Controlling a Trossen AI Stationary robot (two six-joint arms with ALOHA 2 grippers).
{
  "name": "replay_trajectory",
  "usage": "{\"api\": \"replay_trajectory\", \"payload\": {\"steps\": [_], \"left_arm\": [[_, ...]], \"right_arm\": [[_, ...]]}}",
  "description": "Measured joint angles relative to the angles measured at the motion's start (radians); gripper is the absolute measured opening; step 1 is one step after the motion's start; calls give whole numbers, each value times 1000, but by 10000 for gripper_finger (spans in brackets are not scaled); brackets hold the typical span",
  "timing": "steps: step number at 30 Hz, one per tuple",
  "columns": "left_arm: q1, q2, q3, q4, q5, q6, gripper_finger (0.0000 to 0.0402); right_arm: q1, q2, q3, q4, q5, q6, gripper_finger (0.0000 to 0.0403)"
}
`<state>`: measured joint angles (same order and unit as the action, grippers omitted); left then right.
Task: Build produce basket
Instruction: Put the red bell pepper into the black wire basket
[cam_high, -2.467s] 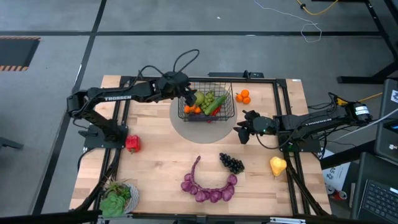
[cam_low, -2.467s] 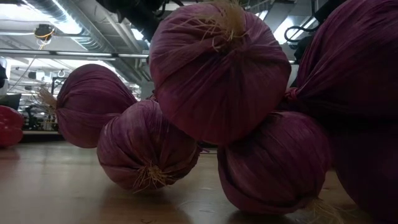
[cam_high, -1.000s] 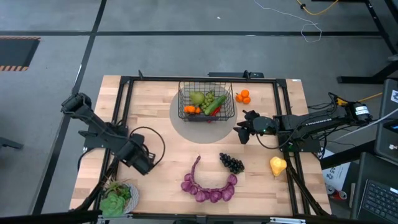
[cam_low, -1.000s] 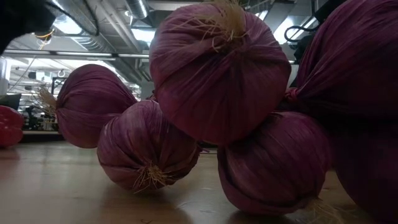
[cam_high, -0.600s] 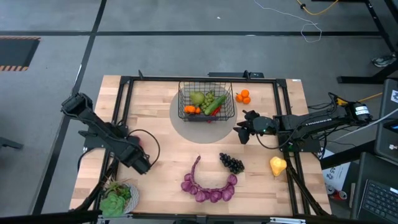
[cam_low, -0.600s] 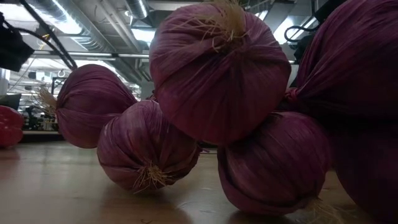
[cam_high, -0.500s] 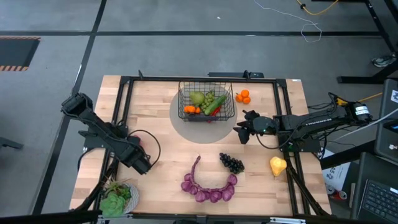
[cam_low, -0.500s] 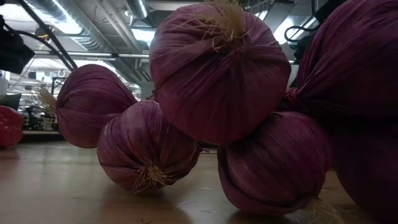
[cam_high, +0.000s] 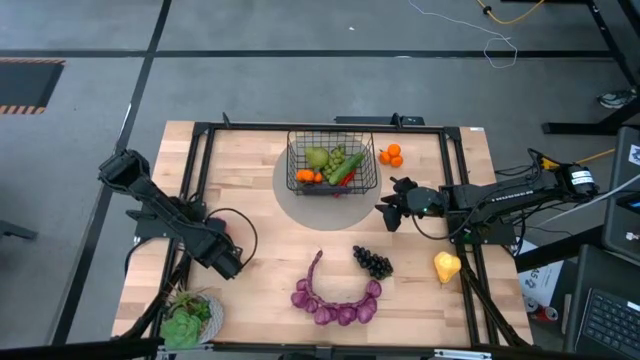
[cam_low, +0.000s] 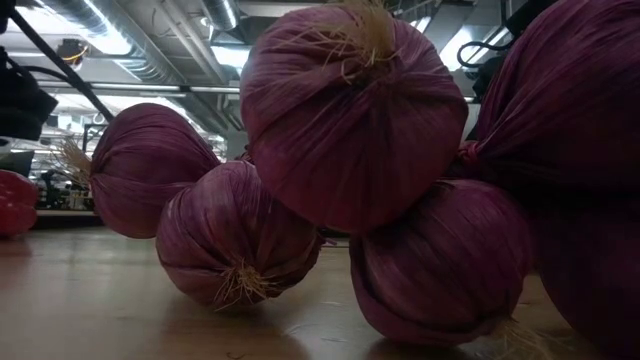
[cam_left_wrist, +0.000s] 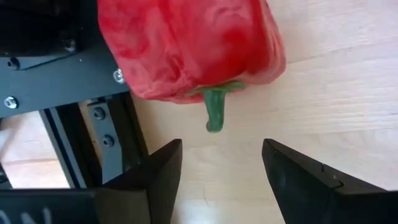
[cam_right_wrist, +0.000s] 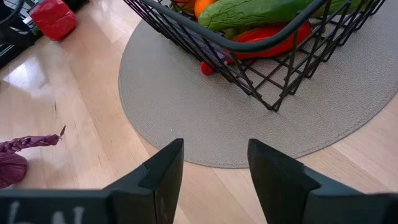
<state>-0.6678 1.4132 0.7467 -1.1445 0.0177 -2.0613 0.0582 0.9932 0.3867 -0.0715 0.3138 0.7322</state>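
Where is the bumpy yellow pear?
In the high view the yellow pear lies at the table's right edge, right of the dark grapes, below the right arm.

Your wooden table (cam_high: 270, 250) carries a grey mat (cam_high: 320, 205) at upper centre, under the basket (cam_high: 333, 165). Purple string (cam_high: 335, 300), dark grapes (cam_high: 372, 262) and lettuce plate (cam_high: 188, 320) lie lower down.

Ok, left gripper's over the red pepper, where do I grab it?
Grip the red pepper across its broad body, not the thin green stem. It lies on its side, stem pointing at the open left gripper, so probably push straight forward past the stem until the fingers straddle the body.
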Motion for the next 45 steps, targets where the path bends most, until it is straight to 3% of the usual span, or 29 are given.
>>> {"api": "replay_trajectory", "payload": {"steps": [17, 36, 41, 45], "left_arm": [[97, 0, 0, -37, -54, 27, 209], [103, 0, 0, -47, -26, 82, 12], [103, 0, 0, -48, -73, 111, 9], [103, 0, 2, -48, -185, 145, 4]], "right_arm": [[0, 0, 0, 0, 0, -2, 181], [0, 0, 0, 0, 0, -3, 181], [0, 0, 0, 0, 0, -5, 181], [0, 0, 0, -1, 0, -4, 181]]}}
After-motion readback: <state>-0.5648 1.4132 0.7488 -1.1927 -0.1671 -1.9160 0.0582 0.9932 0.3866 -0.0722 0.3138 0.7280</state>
